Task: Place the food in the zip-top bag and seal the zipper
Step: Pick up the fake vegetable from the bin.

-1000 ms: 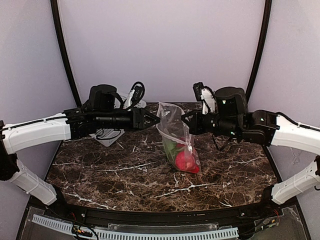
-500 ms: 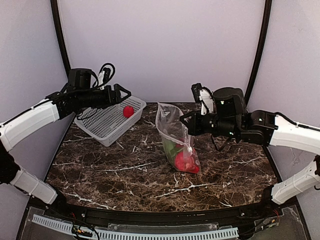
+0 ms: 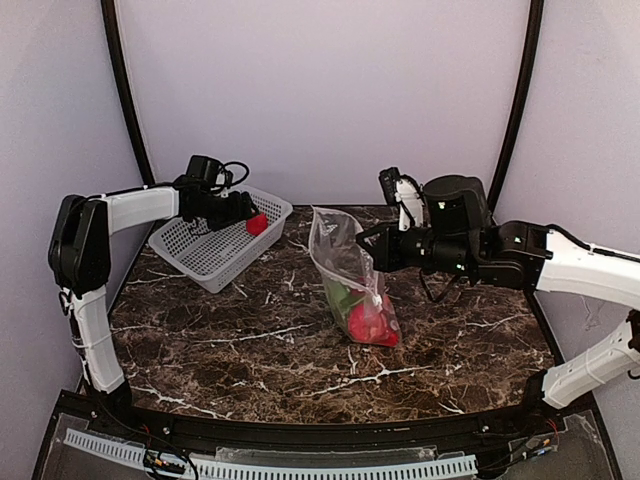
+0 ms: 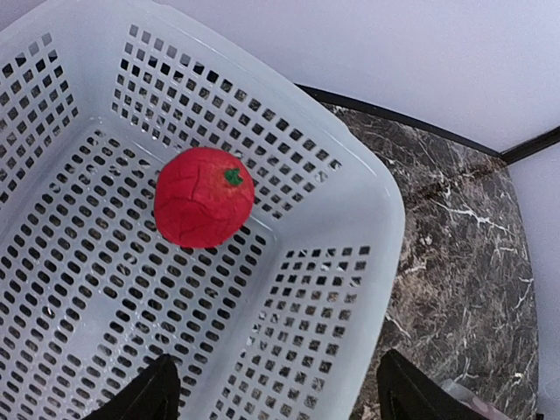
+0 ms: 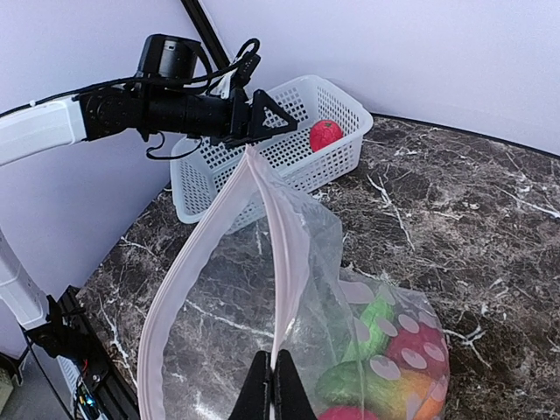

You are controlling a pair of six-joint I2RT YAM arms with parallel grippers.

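The zip-top bag (image 3: 345,262) stands at mid table with its mouth open and holds red, green and orange toy food (image 3: 368,318). My right gripper (image 3: 366,241) is shut on the bag's pinkish zipper strip (image 5: 282,254) and holds that edge up; in the right wrist view the gripper (image 5: 277,389) pinches the strip, with the food (image 5: 385,350) beside it. A red round toy (image 4: 204,197) lies in the white basket (image 4: 350,219). My left gripper (image 4: 280,404) is open and empty, just above the basket, close to the red toy (image 3: 257,224).
The white lattice basket (image 3: 205,262) sits at the back left by the wall. My left arm (image 3: 140,205) reaches along the left wall to it. Dark marble table (image 3: 250,350) lies in front of the bag. The black frame posts (image 3: 125,90) rise behind.
My left arm has left the bag's mouth, swung back left and come down over the basket beside the red toy. My right gripper still holds the bag's edge in place.
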